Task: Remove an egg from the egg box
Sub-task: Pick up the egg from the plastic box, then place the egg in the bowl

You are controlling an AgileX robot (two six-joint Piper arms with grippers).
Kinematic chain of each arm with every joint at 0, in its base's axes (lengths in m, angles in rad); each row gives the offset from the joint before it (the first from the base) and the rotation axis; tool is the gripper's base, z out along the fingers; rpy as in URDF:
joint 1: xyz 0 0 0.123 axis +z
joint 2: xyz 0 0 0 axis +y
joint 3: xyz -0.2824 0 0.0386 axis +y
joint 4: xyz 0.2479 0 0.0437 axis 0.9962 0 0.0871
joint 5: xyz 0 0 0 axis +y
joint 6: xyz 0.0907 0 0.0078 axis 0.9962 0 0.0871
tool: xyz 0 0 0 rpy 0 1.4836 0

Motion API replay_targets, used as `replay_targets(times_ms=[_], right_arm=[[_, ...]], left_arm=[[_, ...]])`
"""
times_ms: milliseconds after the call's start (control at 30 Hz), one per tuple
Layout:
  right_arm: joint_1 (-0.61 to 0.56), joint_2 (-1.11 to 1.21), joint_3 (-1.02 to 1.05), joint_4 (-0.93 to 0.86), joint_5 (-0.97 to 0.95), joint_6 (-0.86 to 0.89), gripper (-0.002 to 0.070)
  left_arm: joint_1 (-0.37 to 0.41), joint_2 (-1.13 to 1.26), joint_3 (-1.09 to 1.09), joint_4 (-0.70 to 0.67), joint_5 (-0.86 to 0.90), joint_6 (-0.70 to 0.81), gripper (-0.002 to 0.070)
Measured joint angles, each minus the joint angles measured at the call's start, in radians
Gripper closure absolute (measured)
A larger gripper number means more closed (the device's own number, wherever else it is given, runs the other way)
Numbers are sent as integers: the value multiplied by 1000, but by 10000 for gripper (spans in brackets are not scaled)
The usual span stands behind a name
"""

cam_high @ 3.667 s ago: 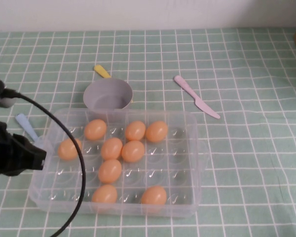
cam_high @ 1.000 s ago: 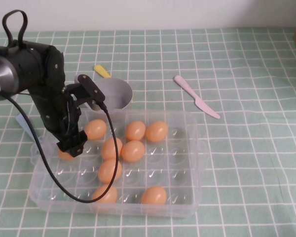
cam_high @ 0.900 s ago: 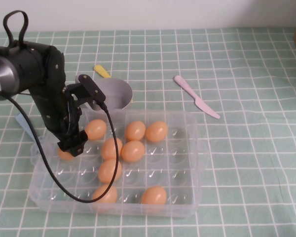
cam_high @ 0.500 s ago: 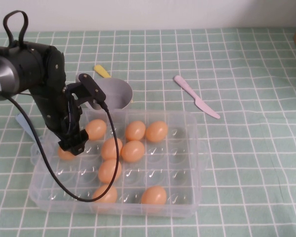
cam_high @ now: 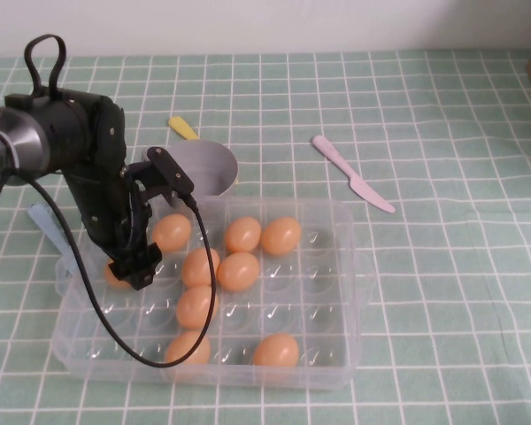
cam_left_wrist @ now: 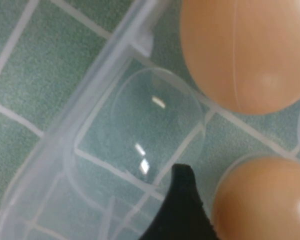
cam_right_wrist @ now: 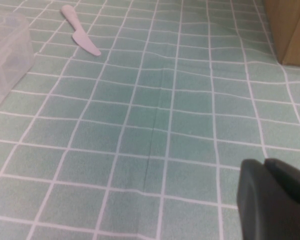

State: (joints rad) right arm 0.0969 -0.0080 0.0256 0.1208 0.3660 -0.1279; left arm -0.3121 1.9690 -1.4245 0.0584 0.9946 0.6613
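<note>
The clear egg box holds several orange-tan eggs. My left gripper is down inside its left end, over the leftmost egg, which is mostly hidden by it. In the left wrist view one black finger stands right beside that egg, which sits in its dimple; another egg lies beyond, and the box wall runs alongside. The jaws look open around the egg. My right gripper is shut and empty, low over the cloth, out of the high view.
A grey cup with a yellow knife under it stands behind the box. A pink plastic knife lies at the back right. A blue spatula lies left of the box. A wooden box stands beyond the right gripper.
The left arm came in from the left edge to the box's left end. In the last half second it has sunk a little lower over the leftmost egg.
</note>
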Motion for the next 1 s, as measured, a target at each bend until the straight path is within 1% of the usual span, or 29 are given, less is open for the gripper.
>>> replay_targets(times_ms=[100, 167, 333, 400, 633, 833, 900, 1000], right_arm=[[0, 0, 0, 0, 0, 0, 694], [0, 0, 0, 0, 0, 0, 694], [0, 0, 0, 0, 0, 0, 694], [0, 0, 0, 0, 0, 0, 694], [0, 0, 0, 0, 0, 0, 694], [0, 0, 0, 0, 0, 0, 694], [0, 0, 0, 0, 0, 0, 694], [0, 0, 0, 0, 0, 0, 694]], left_arm=[[0, 3, -2, 0, 2, 2, 186], [0, 3, -2, 0, 6, 2, 204], [0, 3, -2, -7, 17, 2, 298], [0, 3, -2, -9, 17, 2, 323], [0, -29, -2, 6, 6, 2, 323], [0, -153, -2, 9, 25, 0, 326], [0, -195, -2, -6, 10, -8, 326], [0, -238, -2, -58, -61, -41, 327]])
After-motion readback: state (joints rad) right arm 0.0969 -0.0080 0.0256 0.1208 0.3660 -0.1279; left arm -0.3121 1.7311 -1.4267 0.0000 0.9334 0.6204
